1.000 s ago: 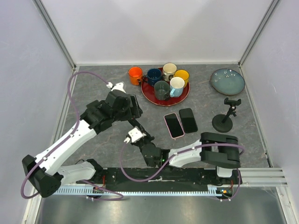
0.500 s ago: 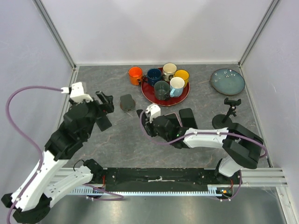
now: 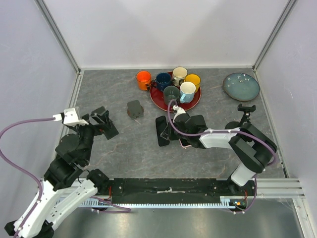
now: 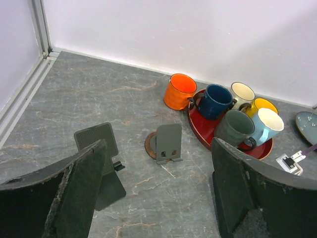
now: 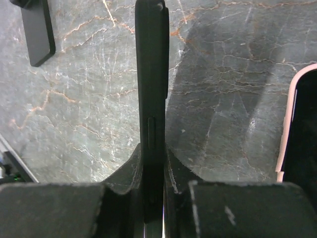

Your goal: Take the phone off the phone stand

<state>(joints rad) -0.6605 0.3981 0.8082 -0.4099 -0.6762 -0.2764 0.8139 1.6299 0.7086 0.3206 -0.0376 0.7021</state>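
Observation:
My right gripper (image 3: 168, 130) is shut on a black phone (image 3: 162, 130), which it holds on edge low over the table. In the right wrist view the phone (image 5: 151, 74) stands edge-on, clamped between both fingers of the gripper (image 5: 152, 148). A small grey phone stand (image 3: 134, 108) with a copper ring stands empty left of the mugs; it also shows in the left wrist view (image 4: 168, 143). A dark mesh-faced stand (image 4: 96, 148) stands empty at the left (image 3: 110, 131). My left gripper (image 3: 97, 121) is open and empty, raised at the left (image 4: 158, 166).
A red tray (image 3: 161, 105) with several mugs and an orange mug (image 3: 143, 79) beside it stand at the back. A blue plate (image 3: 241, 86) is at back right. A tripod holder (image 3: 241, 121) stands at right. A pink-cased phone (image 5: 297, 124) lies beside my right gripper.
My left arm has pulled back to the left, uncovering the grey stand. My right arm has come down lower near the centre, now gripping the black phone.

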